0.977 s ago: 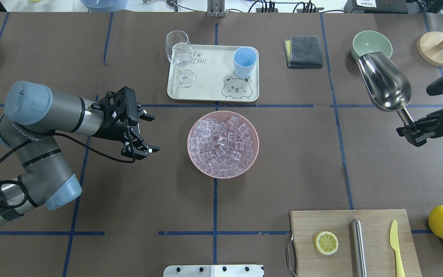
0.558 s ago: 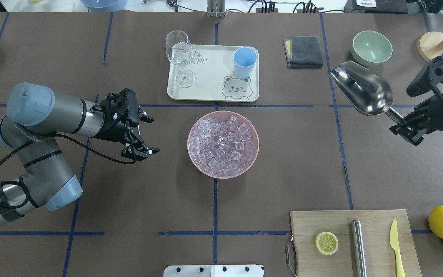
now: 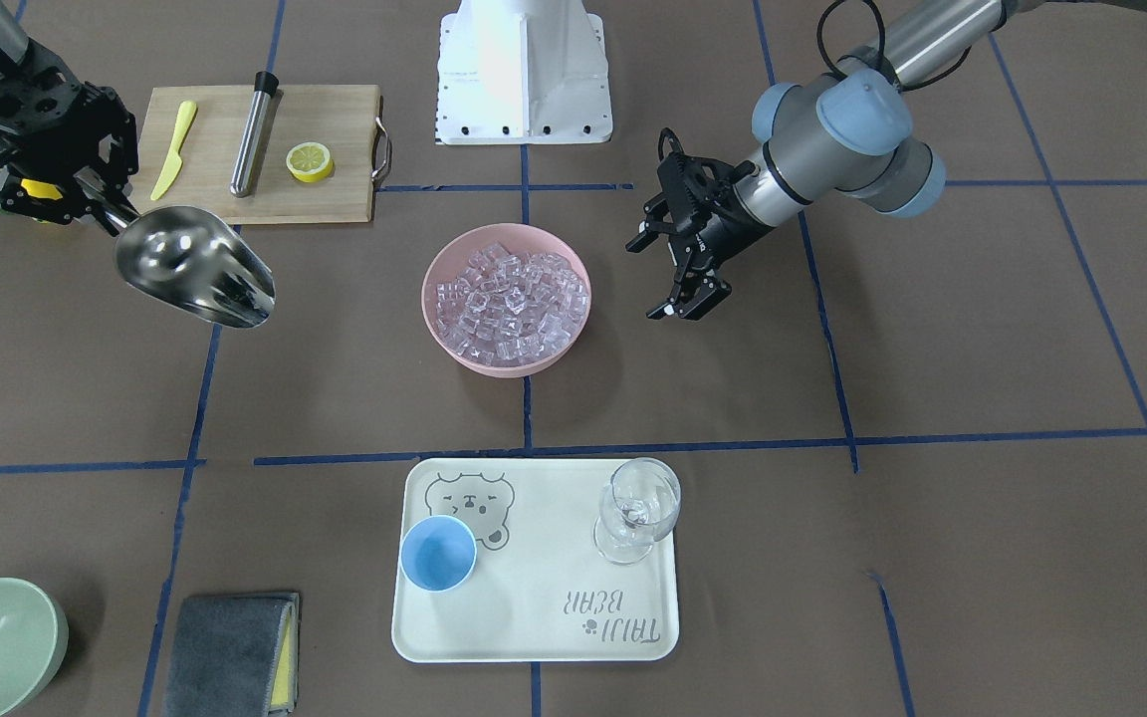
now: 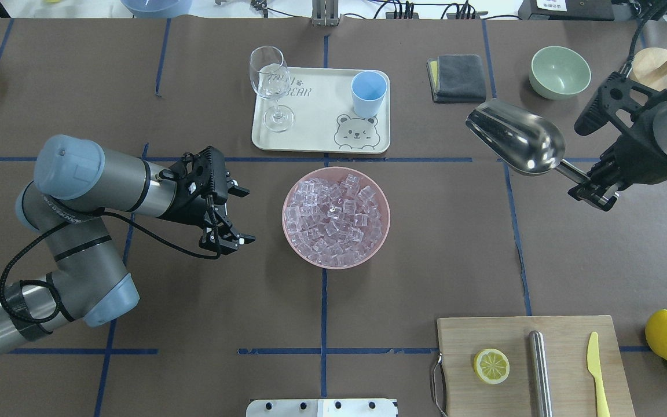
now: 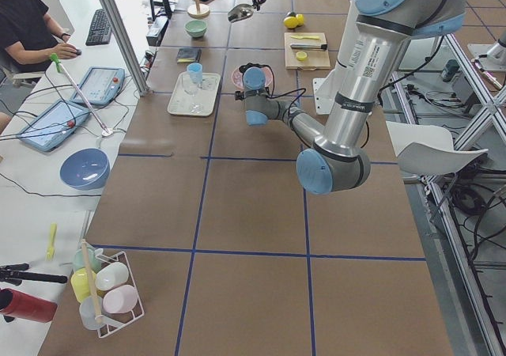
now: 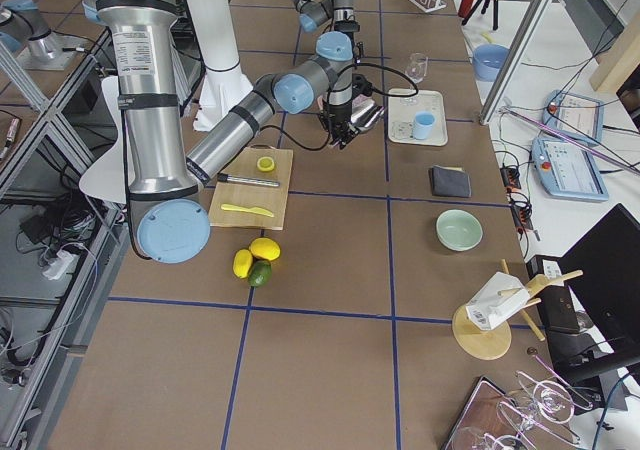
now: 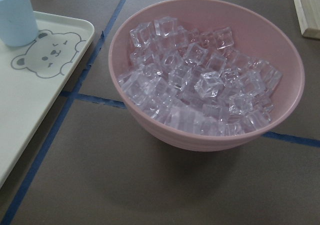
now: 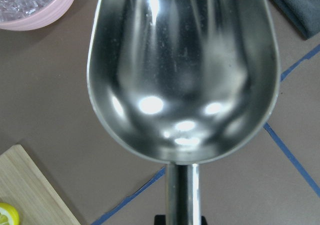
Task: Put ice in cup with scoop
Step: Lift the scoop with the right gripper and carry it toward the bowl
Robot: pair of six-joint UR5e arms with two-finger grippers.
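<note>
Your right gripper (image 4: 591,192) is clamped on the thin rod handle of the shiny silver metal scoop (image 4: 516,142), holding it up off the brown worktop (image 4: 194,301). The trough sticks out ahead of the gripper with its open mouth facing the middle of the worktop. In the right wrist view it's bare, gleaming metal. The scoop sits well off to the robot's right of the round pink bowl (image 4: 384,229), clear of it. All the clear glassy ice cubes (image 4: 333,217) are heaped in that bowl, about up to the rim. Look past the bowl: the small light blue cup (image 4: 368,92) stands upright on the pale bear-printed tray (image 4: 316,116). It's at the tray's right end, just behind the bear's head, and well apart from the scoop. Over on the other side, your left gripper (image 4: 245,215) hangs with its jaws spread wide, holding nothing. It's just beside the bowl's left edge, not touching. Its wrist camera looks straight at the ice pile, with the cup up in the corner.
</note>
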